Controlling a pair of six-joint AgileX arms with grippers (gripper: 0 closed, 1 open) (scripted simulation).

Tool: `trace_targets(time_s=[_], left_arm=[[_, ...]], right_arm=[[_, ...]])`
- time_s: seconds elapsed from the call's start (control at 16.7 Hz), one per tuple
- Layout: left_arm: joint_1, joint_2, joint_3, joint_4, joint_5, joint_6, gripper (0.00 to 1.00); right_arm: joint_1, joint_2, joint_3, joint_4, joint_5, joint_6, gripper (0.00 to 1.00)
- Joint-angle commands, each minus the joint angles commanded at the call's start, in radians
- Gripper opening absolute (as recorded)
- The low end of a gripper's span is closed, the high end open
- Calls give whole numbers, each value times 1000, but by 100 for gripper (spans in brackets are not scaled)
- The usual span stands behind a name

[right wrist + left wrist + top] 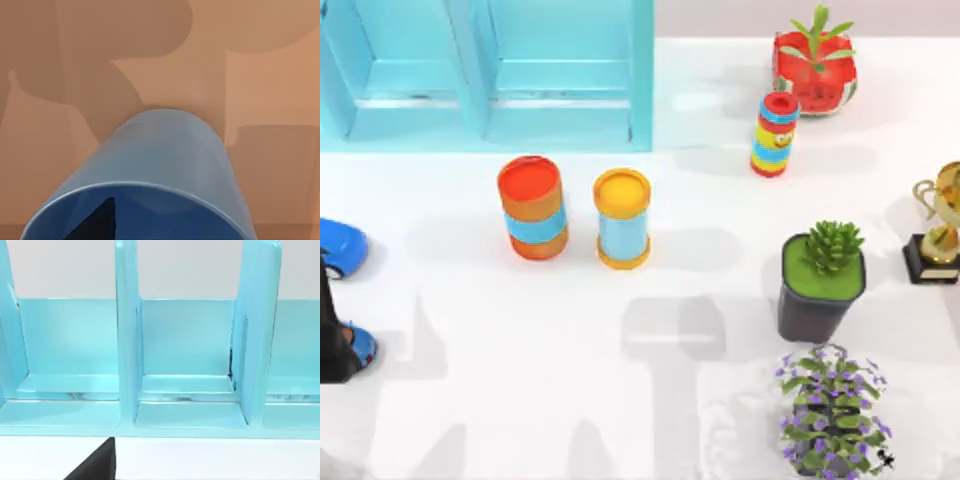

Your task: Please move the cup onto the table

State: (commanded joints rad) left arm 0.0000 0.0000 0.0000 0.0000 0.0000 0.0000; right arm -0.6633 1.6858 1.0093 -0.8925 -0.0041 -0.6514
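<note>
Judging the step as the carry: my right gripper [102, 212] is sitting at the cup [165, 150], one finger [97, 225] reaching inside its rim. I cannot tell whether the jaws are clenched. The next move is calling for an upright set-down on bare desk [620, 410]. My left arm [330, 335] is idling at the left edge.
</note>
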Motion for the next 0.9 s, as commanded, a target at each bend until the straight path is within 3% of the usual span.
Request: trace_targets(time_s=[0.36, 0.9], left_arm=[[0, 0, 0, 0, 0, 0, 100], [0, 0, 0, 0, 0, 0, 100]], right_arm=[[-2, 13, -29, 42, 0, -2, 100], [-2, 13, -29, 42, 0, -2, 32]])
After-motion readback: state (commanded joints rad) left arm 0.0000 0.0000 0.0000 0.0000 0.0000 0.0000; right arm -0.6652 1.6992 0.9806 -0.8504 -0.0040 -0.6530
